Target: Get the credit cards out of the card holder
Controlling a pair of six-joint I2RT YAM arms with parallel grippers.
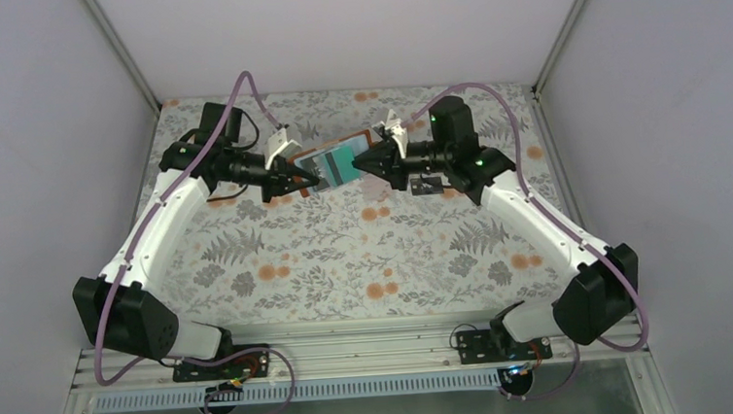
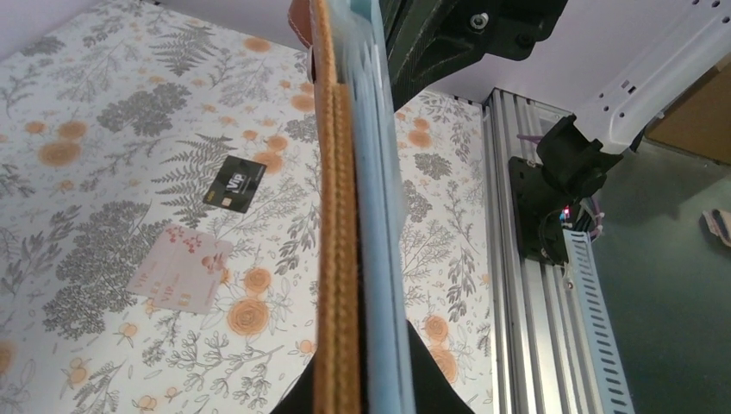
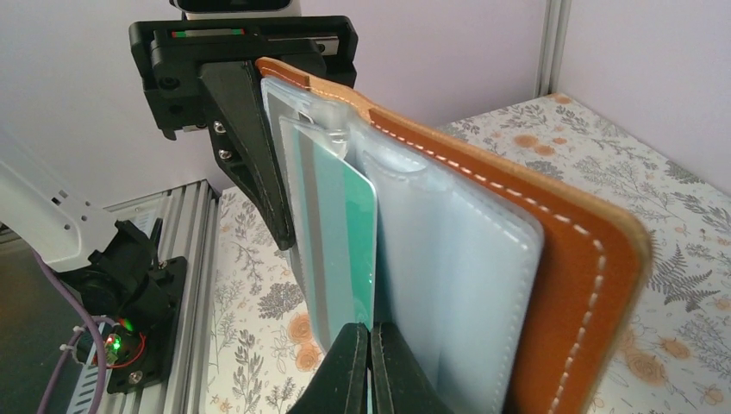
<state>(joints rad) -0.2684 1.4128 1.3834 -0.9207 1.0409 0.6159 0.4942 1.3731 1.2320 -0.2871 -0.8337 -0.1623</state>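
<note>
Jaws of left gripper (image 1: pixel 298 181): clamped on the left end of the card holder (image 1: pixel 312 158), which is held open and off the table (image 1: pixel 348 276), centre-top of the overhead view. The rust-brown outside faces away from the right wrist camera and the pale sleeves face towards it.

Holder long axis runs left–right in the overhead view, spanning the two grippers.

Teal card (image 3: pixel 343 233) sits in a clear sleeve, its long axis across the holder, a long edge towards the right gripper (image 3: pixel 371 373). Those jaws are together on that edge. I cannot tell whether they pinch the card alone or the sleeve too.

Judgement: the right arm is the one at the card, and the pull should go straight along the holder's long axis, towards frame right and away from the left gripper, which braces.

Count:
- Cards, 4: 2 in the holder, the teal one and a grey patterned one left of it, and 2 flat on the table, the black card (image 2: pixel 234 184) and the pink card (image 2: pixel 179 269), near each other but apart.
- Holder, 1.
- Sleeve left of the teal card holds the grey one.
</note>
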